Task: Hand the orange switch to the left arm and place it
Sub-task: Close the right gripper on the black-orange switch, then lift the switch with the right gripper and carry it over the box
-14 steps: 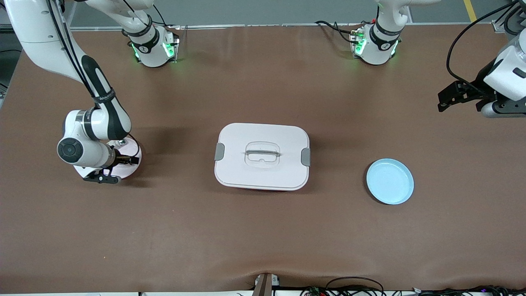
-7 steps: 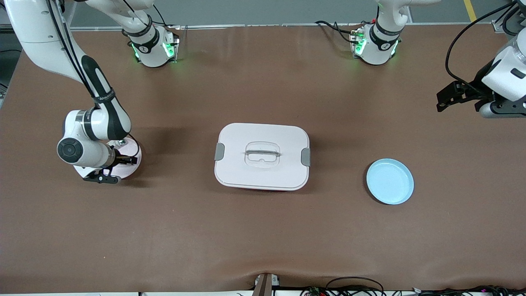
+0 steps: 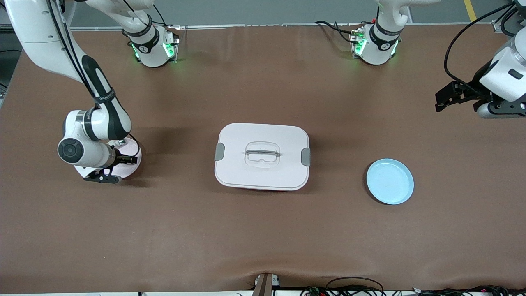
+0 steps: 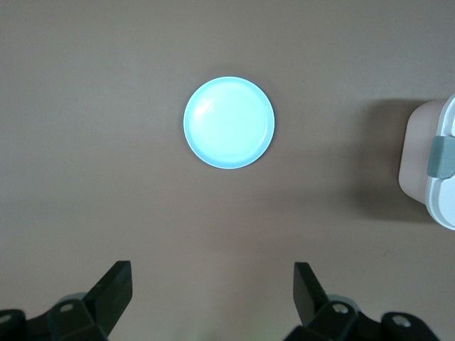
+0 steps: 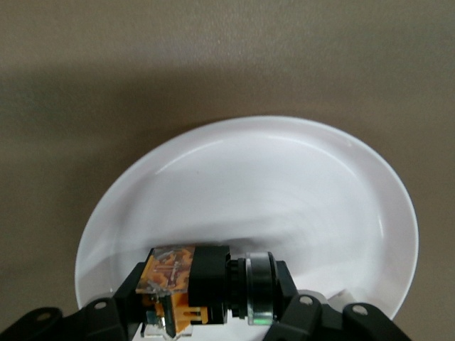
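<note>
Progress is at the first grip only, as you can judge from the table. At the right arm's end, the right gripper (image 3: 123,159) sits low in the small white round plate (image 3: 134,153), its fingers pinched on the tiny black-and-orange switch (image 5: 186,278). The big white rounded plastic box (image 3: 261,156) with grey latches stands mid-table, between both plates and clear of both arms. Toward the left arm's end, the pale blue round plate (image 3: 390,181) lies bare. The left gripper (image 3: 446,95) waits above the table there, fingers spread, holding nothing. You have yet to lift, hand over past the box, and set down.
</note>
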